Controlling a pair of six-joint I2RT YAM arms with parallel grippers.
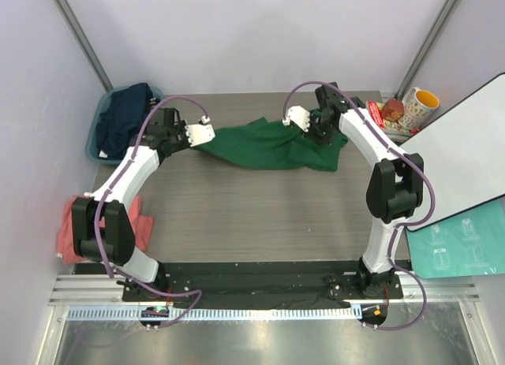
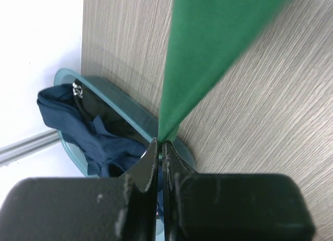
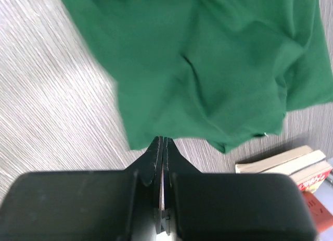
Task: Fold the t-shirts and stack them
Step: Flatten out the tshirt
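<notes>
We are at the spreading step. The green t-shirt [image 1: 268, 148] lies bunched across the far middle of the tabletop [image 1: 252, 215], not yet flat. Our left hand [image 2: 160, 147] is pinching its left edge, and the cloth runs taut from the tips. Our right hand [image 3: 162, 143] is pressed together at the shirt's far right edge; we cannot tell whether any cloth lies between its tips. Next, we judge, both hands need a sure hold on opposite edges to draw the shirt flat. The teal tub [image 1: 93, 136] at far left holds the navy t-shirt [image 1: 126, 117]. The salmon-pink t-shirt [image 1: 69, 227] lies at the near left edge.
</notes>
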